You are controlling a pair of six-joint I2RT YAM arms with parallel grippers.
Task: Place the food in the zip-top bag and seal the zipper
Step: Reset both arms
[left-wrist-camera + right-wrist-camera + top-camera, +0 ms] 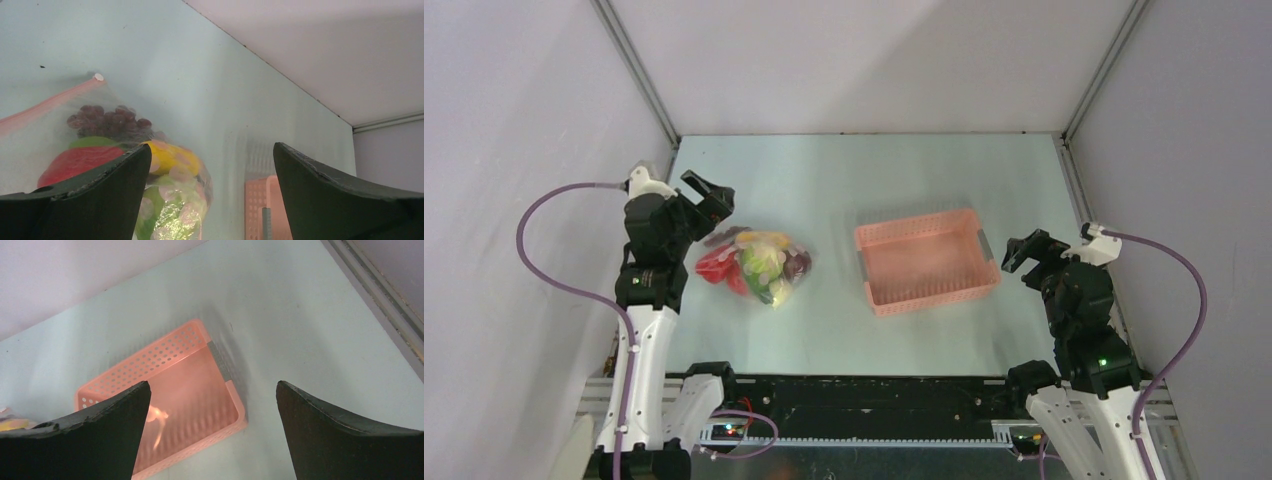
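Now, thin clear zip-top bag [754, 268] bulging with food [764, 260], perforated pink basket [914, 225].

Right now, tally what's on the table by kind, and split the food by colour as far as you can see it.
Bag: 1
Basket: 1
Red food: 1
Maroon food: 2
Yellow food: 1
Lime food: 1
Leafy green food: 1
Total: 8 seen; the bag may hide more.

We see the left arm [649, 260] and right arm [1084, 300] built alike: black upper joints, white lower links, a purple cable [574, 187] looping from each. The fingers [100, 195] are matte black, edges scuffed.
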